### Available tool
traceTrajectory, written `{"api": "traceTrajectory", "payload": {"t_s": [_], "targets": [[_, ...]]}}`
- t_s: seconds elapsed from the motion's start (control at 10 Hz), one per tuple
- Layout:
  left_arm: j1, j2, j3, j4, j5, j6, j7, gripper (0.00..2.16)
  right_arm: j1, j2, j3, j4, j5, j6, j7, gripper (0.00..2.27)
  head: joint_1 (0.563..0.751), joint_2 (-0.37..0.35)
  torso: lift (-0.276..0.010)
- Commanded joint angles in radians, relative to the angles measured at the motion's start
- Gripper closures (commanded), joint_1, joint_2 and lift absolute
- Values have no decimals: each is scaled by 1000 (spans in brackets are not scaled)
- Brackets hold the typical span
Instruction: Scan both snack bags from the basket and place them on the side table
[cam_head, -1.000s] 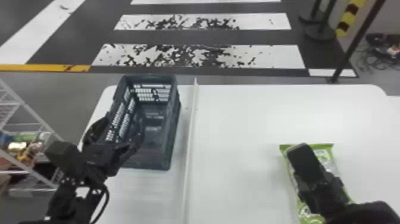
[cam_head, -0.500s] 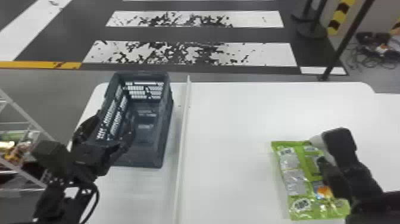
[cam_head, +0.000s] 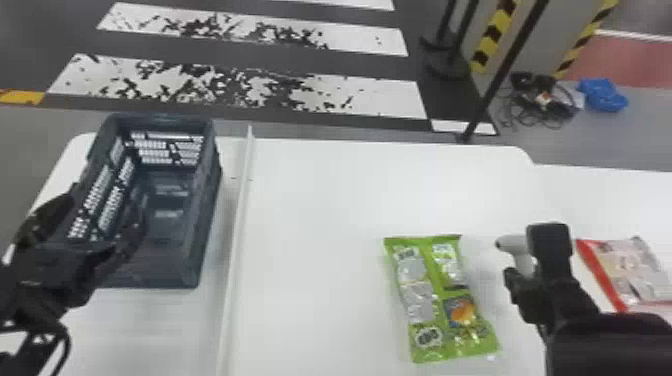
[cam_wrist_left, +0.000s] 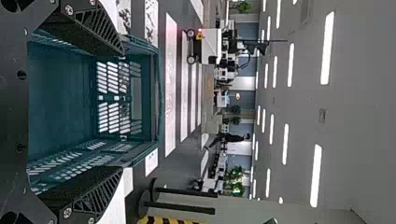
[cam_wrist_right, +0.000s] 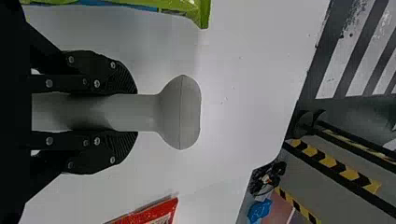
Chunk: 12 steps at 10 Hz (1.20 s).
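Note:
My right gripper (cam_head: 522, 280) is at the right of the head view, beside a white scanner (cam_head: 515, 247). In the right wrist view, both fingers of this gripper (cam_wrist_right: 133, 113) are closed on the grey-white scanner's handle (cam_wrist_right: 140, 112). A green snack bag (cam_head: 440, 300) lies flat on the white table, left of the scanner. Right of my right arm lies a red-edged snack bag (cam_head: 630, 272). My left gripper (cam_head: 107, 240) stands open over the near part of the dark basket (cam_head: 202, 250); in the left wrist view, the gripper (cam_wrist_left: 119, 112) has its fingers apart before the basket (cam_wrist_left: 156, 93).
A raised white strip (cam_head: 237, 240) runs along the table (cam_head: 320, 200) between basket and green bag. Beyond the far edge are a black post (cam_head: 500, 70), cables (cam_head: 542, 100) and a blue item (cam_head: 602, 95) on the floor.
The head view has swung right, bringing the red-edged bag into sight. My right gripper, earlier over the green bag, is now to its right with the scanner.

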<state>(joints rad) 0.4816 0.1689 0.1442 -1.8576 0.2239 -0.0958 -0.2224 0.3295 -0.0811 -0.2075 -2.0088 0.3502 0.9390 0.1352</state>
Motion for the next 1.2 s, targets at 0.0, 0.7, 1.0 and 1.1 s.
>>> {"api": "traceTrajectory", "payload": {"t_s": [0.0,0.7,1.0,1.1], "targets": [[0,-2,0,0,-2,0,0,134,-24,-3,-46,65,-22,-38,4,2260,695,-179,-75],[0,-3,0,2,-3,0,-2,137,-56,-5,-55,176,-25,-99,6,2260,695,-210,-75],[-3,-2,0,5,-3,0,-2,137,-60,-5,-55,186,-31,-102,6,1767,695,-210,-75],[-3,-2,0,6,-3,0,-2,137,-60,-5,-55,186,-34,-108,6,1291,695,-209,-75]]}}
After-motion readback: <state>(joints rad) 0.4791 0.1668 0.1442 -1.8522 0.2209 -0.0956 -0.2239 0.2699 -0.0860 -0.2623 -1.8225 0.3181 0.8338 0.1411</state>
